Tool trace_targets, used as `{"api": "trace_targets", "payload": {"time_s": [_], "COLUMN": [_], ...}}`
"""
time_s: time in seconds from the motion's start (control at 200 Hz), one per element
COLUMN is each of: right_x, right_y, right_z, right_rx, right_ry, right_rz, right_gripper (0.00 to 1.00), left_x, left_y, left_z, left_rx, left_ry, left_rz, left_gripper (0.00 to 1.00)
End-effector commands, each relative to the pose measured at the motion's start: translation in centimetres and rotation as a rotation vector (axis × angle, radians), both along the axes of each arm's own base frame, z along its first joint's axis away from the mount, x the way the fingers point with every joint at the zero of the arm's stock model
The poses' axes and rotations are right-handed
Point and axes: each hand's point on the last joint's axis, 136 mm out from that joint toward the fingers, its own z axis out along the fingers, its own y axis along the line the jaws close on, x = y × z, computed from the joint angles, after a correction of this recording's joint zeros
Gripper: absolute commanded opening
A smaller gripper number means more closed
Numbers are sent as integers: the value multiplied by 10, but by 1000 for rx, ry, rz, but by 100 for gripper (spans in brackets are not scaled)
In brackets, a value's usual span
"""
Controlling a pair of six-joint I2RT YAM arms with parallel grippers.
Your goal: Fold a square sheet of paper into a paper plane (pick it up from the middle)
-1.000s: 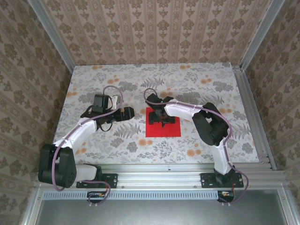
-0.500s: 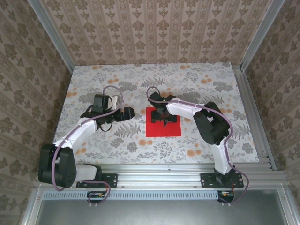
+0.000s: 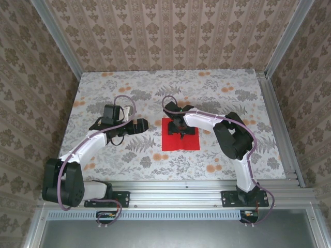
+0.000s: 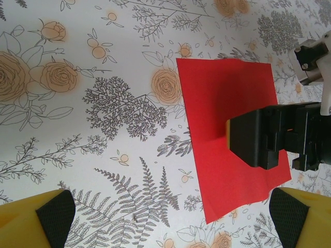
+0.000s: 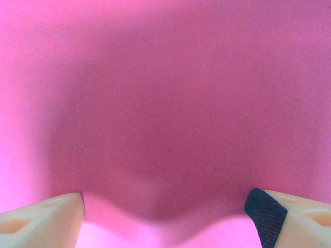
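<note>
My right gripper (image 3: pixel 182 133) over middle of square sheet of paper (image 3: pixel 173 143), paper straight beneath; fingers (image 5: pixel 46 212) wide, nothing pinched yet. Left gripper (image 3: pixel 140 125) wide, empty, farther off.

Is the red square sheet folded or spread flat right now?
Spread flat, unfolded: in the left wrist view the square sheet of paper lies red side up with straight edges; the right pincer covers its middle.
</note>
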Motion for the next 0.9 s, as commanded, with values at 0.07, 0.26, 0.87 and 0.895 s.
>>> {"api": "trace_targets", "payload": {"time_s": [0.07,0.26,0.87,0.895], "right_x": [-21,-13,4,5], "right_y": [-11,-10,27,30], "right_z": [-39,-26,47,52], "right_rx": [-42,-50,157,169], "right_ry": [100,66,-85,-92], "right_rz": [-6,9,57,62], "right_gripper": [83,77,20,20], "left_x": [-2,-1,-1,-1], "left_y": [-5,-5,-6,-6], "left_z": [-6,-8,-4,-1], "left_rx": [-16,-16,-23,-23], "left_ry": [22,27,26,22], "left_rz": [-16,-18,-19,-19], "left_gripper": [100,100,100,100]}}
